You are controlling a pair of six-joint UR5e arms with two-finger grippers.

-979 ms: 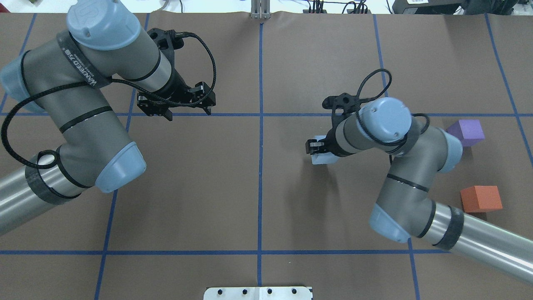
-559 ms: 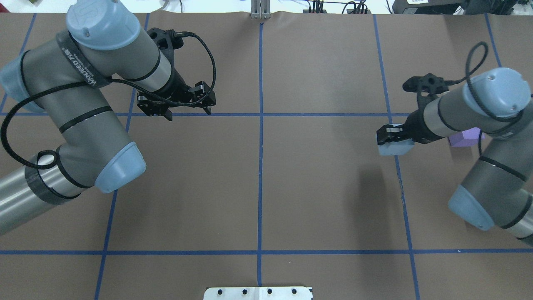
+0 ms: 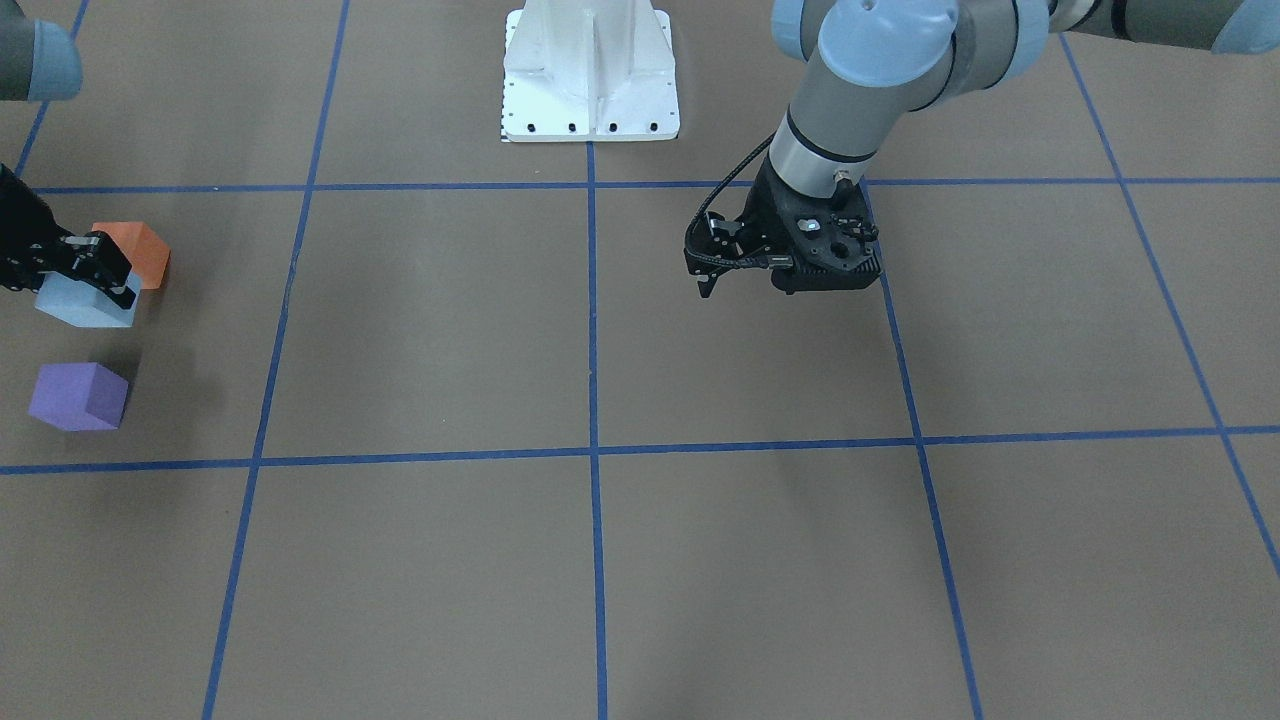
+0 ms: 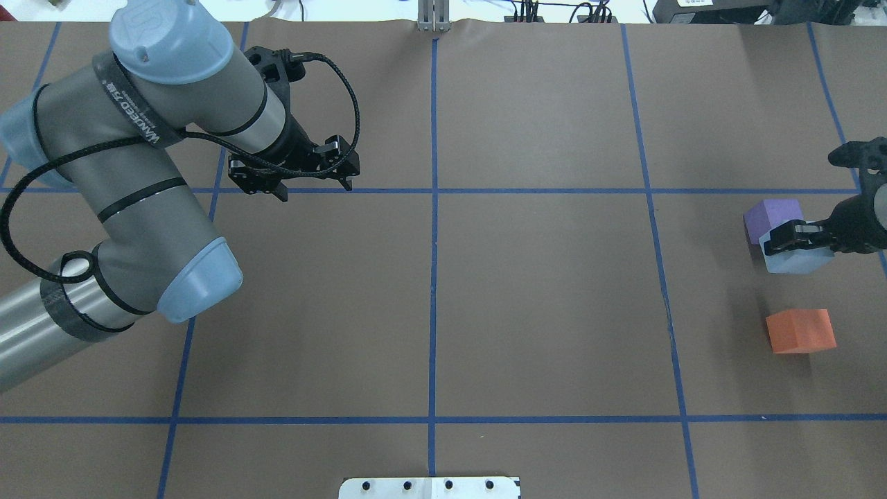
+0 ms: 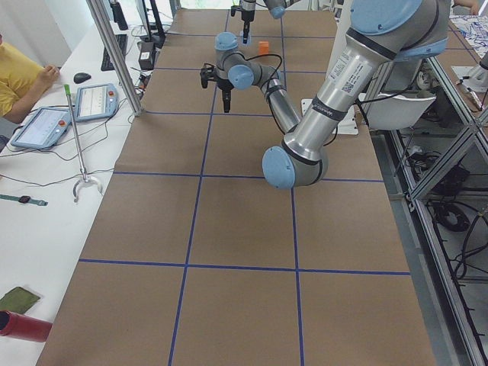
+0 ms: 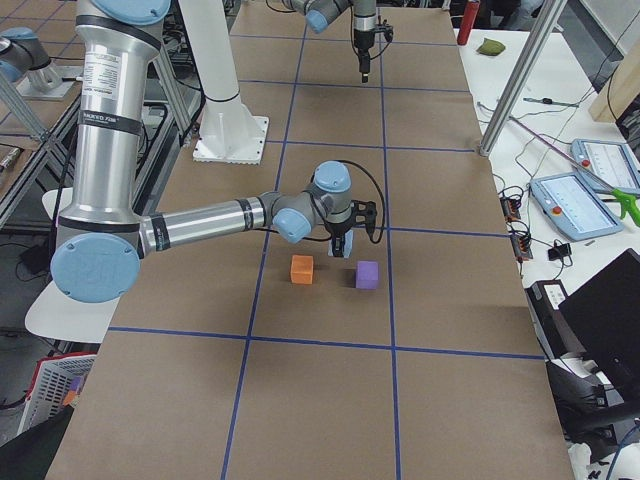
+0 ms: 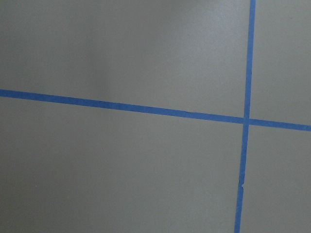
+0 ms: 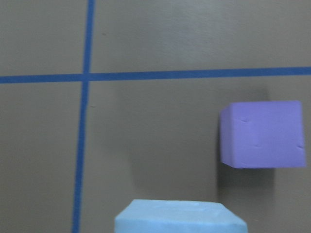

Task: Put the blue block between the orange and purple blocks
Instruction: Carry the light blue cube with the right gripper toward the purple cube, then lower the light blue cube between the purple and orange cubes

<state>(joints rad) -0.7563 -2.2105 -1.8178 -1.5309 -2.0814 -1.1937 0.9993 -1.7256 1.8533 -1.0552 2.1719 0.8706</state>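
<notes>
Three blocks are sitting close together at the robot's right end of the table (image 4: 540, 312). The right gripper (image 4: 787, 244) is pinching the blue block (image 4: 797, 260) between its fingers and is holding it from above. The block is looking lifted off the table, because a shadow is falling on the brown surface under it.

In the overhead view the blue block is covering a corner of the purple block (image 4: 770, 215), and the orange block (image 4: 800, 331) is lying apart from it, nearer to the robot. In the front view it is the opposite: the blue block is overlapping the orange one and is standing clear of the purple one. From the right end of the table, the gripper is hanging over the gap between the orange and purple blocks. I cannot tell if the blue block is touching either of them. The right wrist camera is showing the top of the blue block at the lower edge and the purple block further ahead, to the right.

The left gripper (image 4: 313, 188) is hovering well apart from the blocks, over a blue tape line (image 4: 527, 190). Its fingers are spread and are holding nothing.
</notes>
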